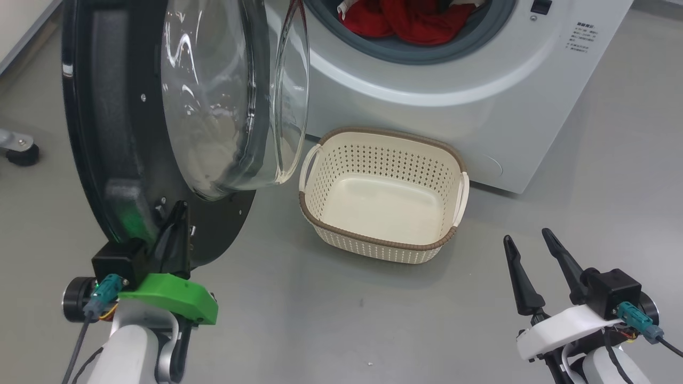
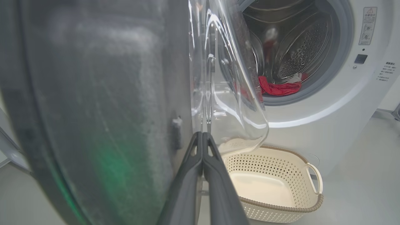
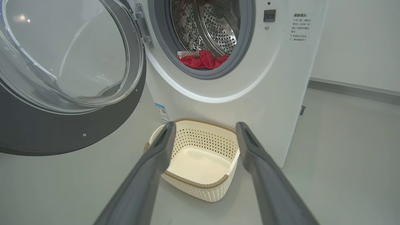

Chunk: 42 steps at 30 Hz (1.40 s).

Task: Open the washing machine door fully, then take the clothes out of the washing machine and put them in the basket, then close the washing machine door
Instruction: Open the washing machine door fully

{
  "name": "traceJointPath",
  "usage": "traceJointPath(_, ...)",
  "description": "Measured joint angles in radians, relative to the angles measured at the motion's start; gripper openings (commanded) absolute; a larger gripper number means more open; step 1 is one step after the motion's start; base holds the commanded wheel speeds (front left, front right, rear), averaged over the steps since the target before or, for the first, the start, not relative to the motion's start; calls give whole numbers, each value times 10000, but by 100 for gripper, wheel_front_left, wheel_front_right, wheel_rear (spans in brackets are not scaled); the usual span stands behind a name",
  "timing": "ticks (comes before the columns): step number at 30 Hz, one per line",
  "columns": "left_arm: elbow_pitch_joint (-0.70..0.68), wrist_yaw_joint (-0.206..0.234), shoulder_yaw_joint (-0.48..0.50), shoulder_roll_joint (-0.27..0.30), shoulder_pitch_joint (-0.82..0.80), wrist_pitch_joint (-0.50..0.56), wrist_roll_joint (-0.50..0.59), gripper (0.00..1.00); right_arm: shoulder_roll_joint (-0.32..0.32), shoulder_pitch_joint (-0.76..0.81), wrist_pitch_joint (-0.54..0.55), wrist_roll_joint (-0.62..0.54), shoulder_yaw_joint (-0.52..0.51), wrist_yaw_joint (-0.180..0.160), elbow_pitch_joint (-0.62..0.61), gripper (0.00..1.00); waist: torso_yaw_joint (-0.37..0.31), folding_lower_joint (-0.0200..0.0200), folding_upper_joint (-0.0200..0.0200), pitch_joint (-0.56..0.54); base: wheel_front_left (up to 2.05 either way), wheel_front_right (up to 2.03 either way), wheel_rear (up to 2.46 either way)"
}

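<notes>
Head view: the left gripper (image 1: 179,210) reaches up from the lower left, fingers pressed together, tips at the lower inner face of the open washing machine door (image 1: 106,133). The right gripper (image 1: 527,237) hovers at the lower right, fingers spread. The clothes (image 1: 411,21) lie in the washing machine (image 1: 480,106), with the basket (image 1: 384,140) just before it. Left wrist view: closed fingers run alongside the door. Right wrist view: parted fingers frame the basket.

Bright, even light; the basket (image 1: 373,160) casts only a faint, soft shadow on the floor (image 1: 341,320). White glare streaks the glass of the door (image 1: 106,133). In the left wrist view its near face is blurred, with a green cast. Both wrist views bow lines near their edges.
</notes>
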Motion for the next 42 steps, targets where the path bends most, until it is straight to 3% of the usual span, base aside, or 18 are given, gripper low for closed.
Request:
traceJointPath(19,295,217,1570,844,-564,-259,-663,0,-454,-546,326,-176,159,0,-268,100,7,0,0,1169,0,0,0)
traceJointPath(42,1781,307,3037,1806,-2051,-153,-1597,0,-1064,-1094,780,-453,132,0,-853,100,-197,0,0,2682,0,0,0)
